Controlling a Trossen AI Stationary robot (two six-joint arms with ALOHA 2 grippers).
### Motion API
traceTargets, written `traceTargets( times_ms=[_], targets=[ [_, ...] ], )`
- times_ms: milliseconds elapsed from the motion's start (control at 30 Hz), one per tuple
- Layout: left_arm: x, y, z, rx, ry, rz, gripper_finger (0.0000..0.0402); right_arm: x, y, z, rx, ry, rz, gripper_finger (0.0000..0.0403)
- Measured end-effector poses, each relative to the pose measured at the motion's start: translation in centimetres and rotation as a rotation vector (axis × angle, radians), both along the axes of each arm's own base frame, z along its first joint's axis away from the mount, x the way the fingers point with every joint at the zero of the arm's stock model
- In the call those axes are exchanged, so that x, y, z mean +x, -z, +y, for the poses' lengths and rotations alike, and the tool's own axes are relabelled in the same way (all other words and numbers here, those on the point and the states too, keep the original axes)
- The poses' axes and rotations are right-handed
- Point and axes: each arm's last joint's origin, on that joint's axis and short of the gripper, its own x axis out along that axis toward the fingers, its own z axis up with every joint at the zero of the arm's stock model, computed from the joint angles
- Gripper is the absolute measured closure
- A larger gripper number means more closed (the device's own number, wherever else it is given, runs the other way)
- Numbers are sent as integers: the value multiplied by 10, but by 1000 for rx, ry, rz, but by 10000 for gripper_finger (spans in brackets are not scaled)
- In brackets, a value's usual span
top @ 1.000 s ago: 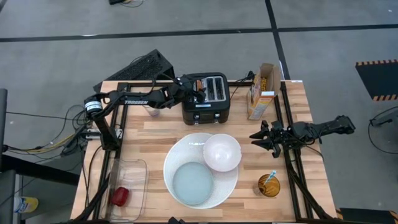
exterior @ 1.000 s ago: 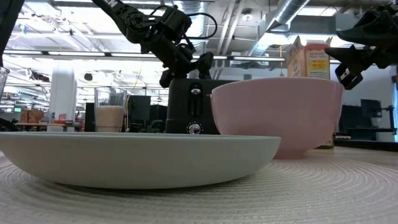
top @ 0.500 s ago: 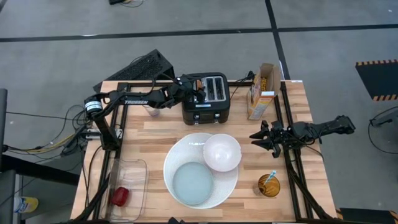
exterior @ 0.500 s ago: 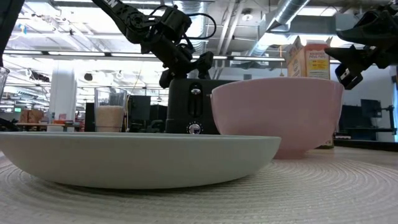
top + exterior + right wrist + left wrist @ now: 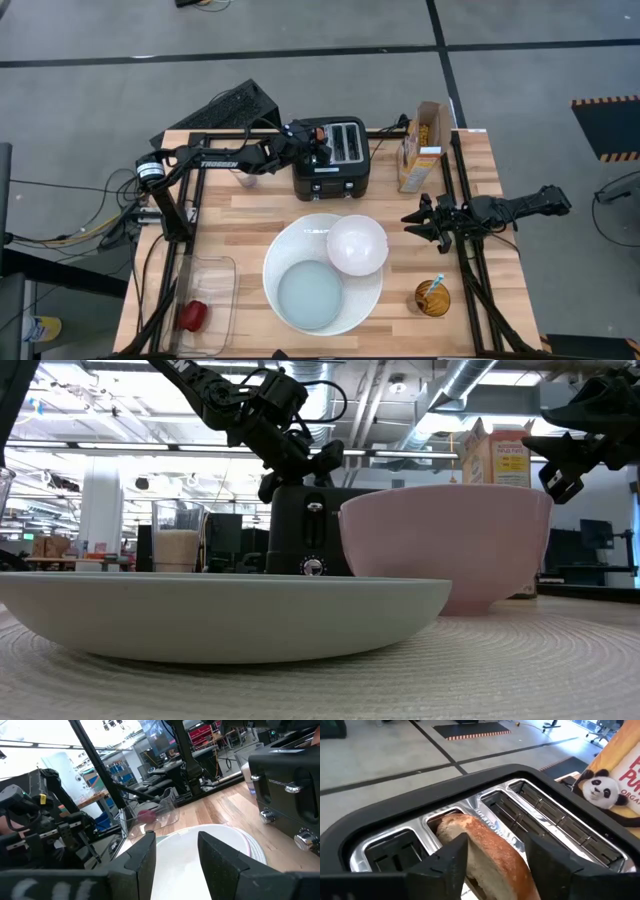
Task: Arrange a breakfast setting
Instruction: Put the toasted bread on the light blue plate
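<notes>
Two arms work over a wooden tabletop (image 5: 250,215), and the black toaster (image 5: 331,158) at its far edge serves as the landmark. The left gripper (image 5: 318,151) sits directly over the toaster's slots; in its wrist view its jaws stand on either side of a tan bagel (image 5: 487,857) that pokes up out of one slot, the fingers (image 5: 449,862) not yet pressed against the bread, and the jaws are closing on the bagel. The right gripper (image 5: 424,222) hangs over the tabletop to the right of the toaster and nearer the front, with its jaws parted and nothing between them.

In front of the toaster lies the large white plate (image 5: 284,247). On it rest a smaller blue-grey plate (image 5: 310,294) toward the front and a white bowl (image 5: 357,244) on the plate's side closest to the toaster's right. A cereal box (image 5: 421,150) stands upright just right of the toaster. Well in front of that box, an amber cup (image 5: 432,297) holds a blue-handled spoon (image 5: 436,283). Far to the toaster's front left, a clear tray (image 5: 214,280) holds a small red food piece (image 5: 192,315).
</notes>
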Motion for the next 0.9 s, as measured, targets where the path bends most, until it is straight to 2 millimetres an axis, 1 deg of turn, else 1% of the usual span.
traceTargets(
  times_ms=[200,600,700,900],
  targets=[
    [0,0,0,-26,-9,-23,258,0,0,0,0,0,0,235],
    [-1,2,0,-46,-39,-24,267,0,0,0,0,0,0,235],
    [-1,2,0,-54,-54,-30,292,0,0,0,0,0,0,235],
    [-1,2,-1,-70,-50,-44,370,0,0,0,0,0,0,235]
  ],
)
